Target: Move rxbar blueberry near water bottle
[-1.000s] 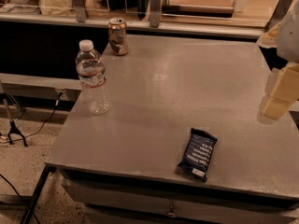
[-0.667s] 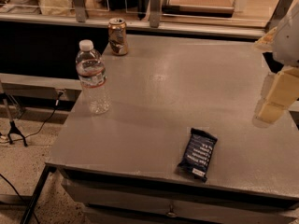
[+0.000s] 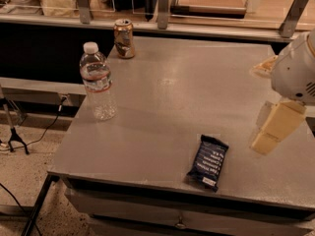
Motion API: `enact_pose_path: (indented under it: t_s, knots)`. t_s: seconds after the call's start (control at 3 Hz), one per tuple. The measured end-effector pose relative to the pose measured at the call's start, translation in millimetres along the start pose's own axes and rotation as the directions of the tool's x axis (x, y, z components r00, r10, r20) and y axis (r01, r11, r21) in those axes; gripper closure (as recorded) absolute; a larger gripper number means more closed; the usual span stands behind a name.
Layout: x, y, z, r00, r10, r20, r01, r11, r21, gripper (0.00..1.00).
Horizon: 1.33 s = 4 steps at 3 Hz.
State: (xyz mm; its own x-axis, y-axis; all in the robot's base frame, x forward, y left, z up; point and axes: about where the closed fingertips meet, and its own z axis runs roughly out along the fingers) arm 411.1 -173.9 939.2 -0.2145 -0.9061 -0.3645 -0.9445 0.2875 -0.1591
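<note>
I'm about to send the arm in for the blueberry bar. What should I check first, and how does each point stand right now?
1. The rxbar blueberry lies flat on the table near the front edge, with nothing on it: ok.
2. End effector lined up over the bar: not ok. It hangs to the bar's right, near the table's right edge.
3. The water bottle stands upright at the table's left side: ok.
4. Bare tabletop right of the bottle for setting the bar down: ok.
5. The can stands at the back, apart from the bottle and off the line from bar to bottle: ok.
</note>
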Motion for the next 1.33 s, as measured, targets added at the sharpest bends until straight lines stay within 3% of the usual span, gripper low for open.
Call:
enact_pose_path:
  t_s: [0.33,0.67,1.0,1.33]
  knots:
    - [-12.6,9.4,14.1,0.998,-0.065,0.019,0.065,0.9979,-0.005,0.0]
    - [-14.5,11.4,16.9,0.996,-0.082,0.017,0.082,0.9966,-0.008,0.0]
    - [-14.6,12.2,17.9,0.997,-0.07,0.042,0.071,0.9973,-0.018,0.0]
    - [-12.5,18.3,25.5,0.992,-0.011,0.124,0.017,0.999,-0.042,0.0]
